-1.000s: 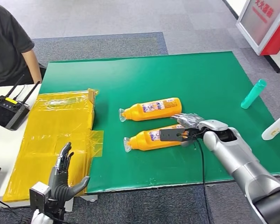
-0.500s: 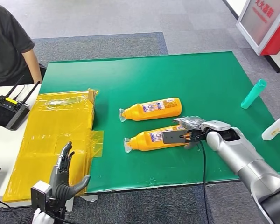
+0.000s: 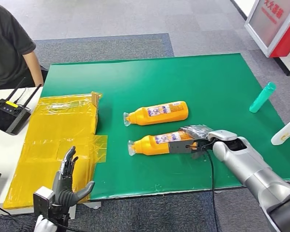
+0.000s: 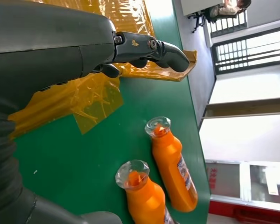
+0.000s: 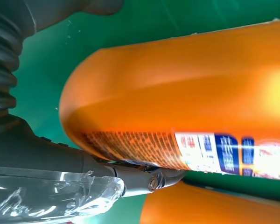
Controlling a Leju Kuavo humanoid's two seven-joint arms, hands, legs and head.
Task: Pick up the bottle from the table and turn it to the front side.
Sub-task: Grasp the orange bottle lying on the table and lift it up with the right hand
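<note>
Head view: the right hand [image 3: 195,139] lies over the base end of the near bottle [image 3: 156,143], fingers along its side; whether they have closed on it I cannot tell. That bottle lies on its side toward the front edge of the green surface [image 3: 216,82], a second bottle [image 3: 158,113] just behind it. To do this well, wrap the body firmly before lifting, then roll the label round. The left hand [image 3: 65,181] hangs spread and empty

Two orange bottles [image 3: 159,143] [image 3: 157,113] with white-and-blue labels and clear caps lie on the green surface [image 3: 209,82]. Beside them is yellow plastic sheeting [image 3: 56,140]; a teal bottle [image 3: 262,97] lies farther off.
</note>
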